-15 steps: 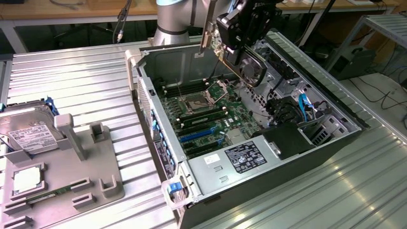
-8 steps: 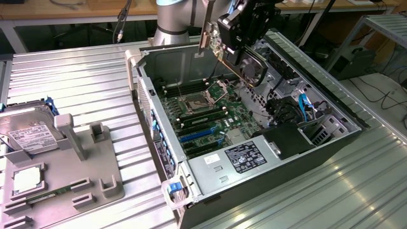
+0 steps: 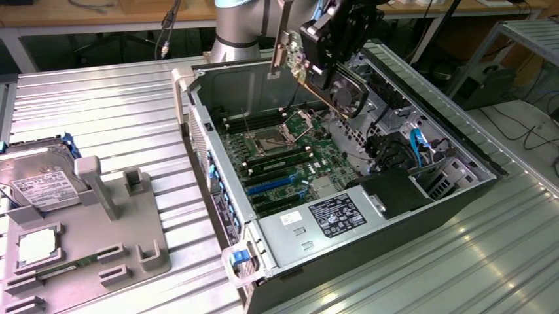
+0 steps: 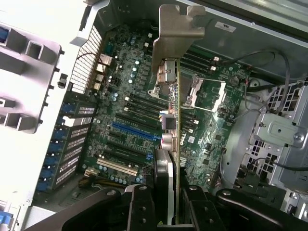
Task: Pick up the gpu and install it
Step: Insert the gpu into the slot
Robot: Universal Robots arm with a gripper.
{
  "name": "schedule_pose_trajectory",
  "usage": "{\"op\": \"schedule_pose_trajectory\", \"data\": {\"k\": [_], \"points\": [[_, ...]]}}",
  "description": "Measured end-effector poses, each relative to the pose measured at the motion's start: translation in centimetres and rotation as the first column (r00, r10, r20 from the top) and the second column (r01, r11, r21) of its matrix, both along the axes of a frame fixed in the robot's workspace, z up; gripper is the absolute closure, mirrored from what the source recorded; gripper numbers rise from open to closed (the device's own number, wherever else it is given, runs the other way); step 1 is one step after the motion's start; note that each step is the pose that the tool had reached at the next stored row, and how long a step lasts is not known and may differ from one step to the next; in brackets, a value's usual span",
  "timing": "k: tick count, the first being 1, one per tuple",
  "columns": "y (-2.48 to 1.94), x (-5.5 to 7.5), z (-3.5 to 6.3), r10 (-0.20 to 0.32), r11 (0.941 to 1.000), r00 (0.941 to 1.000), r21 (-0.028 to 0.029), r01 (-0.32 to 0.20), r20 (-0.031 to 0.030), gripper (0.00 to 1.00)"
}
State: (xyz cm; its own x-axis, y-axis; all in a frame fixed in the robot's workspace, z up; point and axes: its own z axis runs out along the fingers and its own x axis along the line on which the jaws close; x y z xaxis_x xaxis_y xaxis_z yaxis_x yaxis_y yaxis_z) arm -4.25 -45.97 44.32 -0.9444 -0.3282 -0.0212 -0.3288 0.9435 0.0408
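Observation:
My gripper (image 3: 336, 69) is shut on the gpu (image 3: 342, 91) and holds it in the air above the far end of the open computer case (image 3: 196, 124). The card hangs tilted, its round black fan facing the exterior camera and its silver bracket (image 3: 279, 46) toward the case's back wall. In the wrist view the gpu (image 4: 176, 139) appears edge-on between my black fingers (image 4: 140, 207), the bracket (image 4: 175, 33) at its far end. Below it lies the green motherboard (image 4: 130, 96) with its blue expansion slot (image 4: 132, 131); the card is well clear of the board.
On the exterior view's left, a grey holder (image 3: 78, 242) carries a silver hard drive (image 3: 35, 176). Inside the case are the labelled power supply (image 3: 336, 216), blue cables (image 3: 417, 140) and a drive cage (image 4: 284, 139). The case stands on a ribbed metal table (image 3: 472, 261).

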Motion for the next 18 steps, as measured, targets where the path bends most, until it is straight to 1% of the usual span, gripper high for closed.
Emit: {"op": "schedule_pose_trajectory", "data": {"k": [9, 18], "points": [[0.0, 0.0, 0.0, 0.055, 0.9985, 0.9985, 0.0001, -0.055, 0.0, 0.72], [0.0, 0.0, 0.0, 0.104, 0.9945, 0.9945, 0.0001, -0.104, 0.0, 0.72]]}}
